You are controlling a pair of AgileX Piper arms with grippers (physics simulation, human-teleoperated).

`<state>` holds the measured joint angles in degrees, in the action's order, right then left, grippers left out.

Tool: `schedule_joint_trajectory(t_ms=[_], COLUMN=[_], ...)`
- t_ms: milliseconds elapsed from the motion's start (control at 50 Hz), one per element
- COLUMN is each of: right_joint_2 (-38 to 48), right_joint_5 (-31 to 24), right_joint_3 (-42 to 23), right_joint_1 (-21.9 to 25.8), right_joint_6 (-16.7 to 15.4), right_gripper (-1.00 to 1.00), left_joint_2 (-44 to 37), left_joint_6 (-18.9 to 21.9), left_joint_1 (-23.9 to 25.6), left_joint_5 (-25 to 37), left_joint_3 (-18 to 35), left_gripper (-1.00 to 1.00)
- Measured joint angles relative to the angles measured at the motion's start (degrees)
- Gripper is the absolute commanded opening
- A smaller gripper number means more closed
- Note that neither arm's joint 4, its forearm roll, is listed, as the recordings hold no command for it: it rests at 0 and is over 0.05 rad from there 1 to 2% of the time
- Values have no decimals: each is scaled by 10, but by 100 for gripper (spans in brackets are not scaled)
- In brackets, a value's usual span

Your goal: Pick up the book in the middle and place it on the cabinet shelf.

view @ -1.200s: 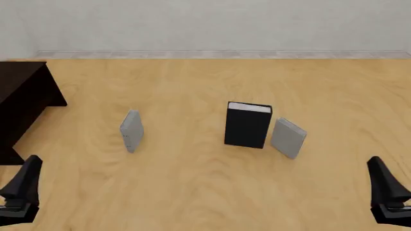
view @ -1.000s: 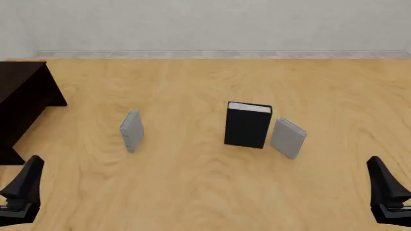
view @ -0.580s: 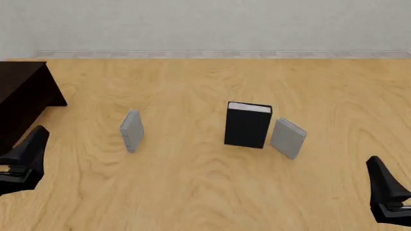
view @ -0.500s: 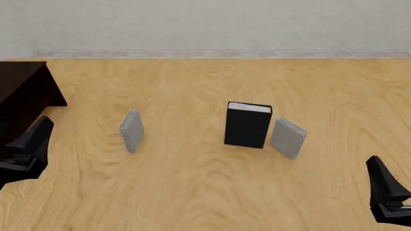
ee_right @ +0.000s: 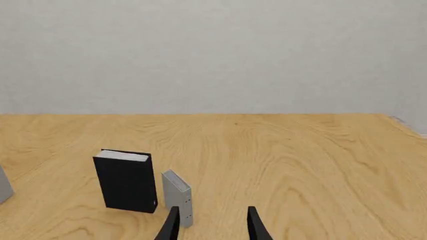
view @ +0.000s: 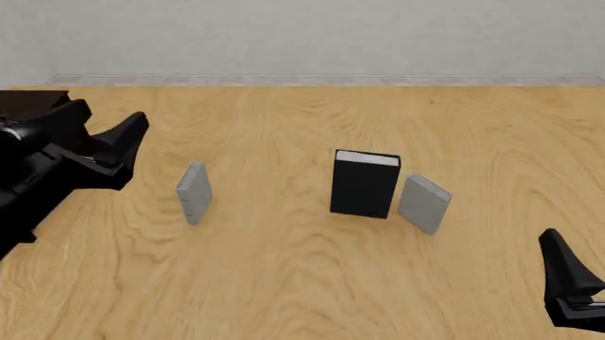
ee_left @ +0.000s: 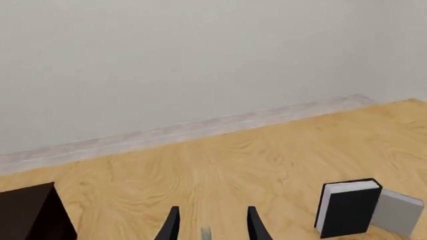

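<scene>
The book [view: 365, 184], thick and black with white page edges, stands upright near the table's middle; it also shows in the wrist views [ee_left: 347, 207] [ee_right: 127, 181]. My left gripper [view: 106, 122] hovers open above the table's left side, far left of the book, with nothing between its fingers [ee_left: 172, 227]. The cabinet shelf [view: 28, 98] is dark brown at the far left, mostly hidden behind the left arm; a corner of the cabinet [ee_left: 30, 215] shows in the left wrist view. My right gripper [view: 567, 283] sits open and low at the near right, its fingers [ee_right: 253, 225] empty.
A thin grey book [view: 194, 193] stands left of the black one, below and just right of the left gripper. Another grey book [view: 424, 203] leans close to the black book's right side. A pale wall runs along the table's far edge.
The left arm has risen from the near-left corner and swung forward and right, now covering most of the cabinet. The right arm and the books have not moved.
</scene>
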<state>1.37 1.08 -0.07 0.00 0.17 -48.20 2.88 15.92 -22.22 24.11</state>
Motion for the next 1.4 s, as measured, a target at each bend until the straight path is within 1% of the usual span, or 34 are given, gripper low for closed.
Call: schedule_joint_trajectory(t_ms=[140, 340, 680, 880, 1140, 1260, 1400], right_joint_2=[0, -2, -1, 1, 0, 0, 1], right_joint_5=[0, -2, -1, 1, 0, 0, 1], right_joint_3=[0, 0, 0, 0, 0, 0, 0], right_joint_1=[0, 0, 0, 0, 0, 0, 0], right_joint_6=[0, 0, 0, 0, 0, 0, 0], right_gripper=[100, 100, 100, 100, 100, 100, 100], left_joint_2=[-63, -152, -294, -351, -411, -434, -448], left_joint_6=[22, 55, 96, 106, 121, 141, 175], left_joint_1=[28, 54, 69, 75, 97, 109, 132], left_joint_5=[-5, -8, -31, -42, -50, -51, -50], left_joint_3=[53, 125, 233, 281, 337, 360, 375], left_gripper=[100, 100, 100, 100, 100, 100, 100])
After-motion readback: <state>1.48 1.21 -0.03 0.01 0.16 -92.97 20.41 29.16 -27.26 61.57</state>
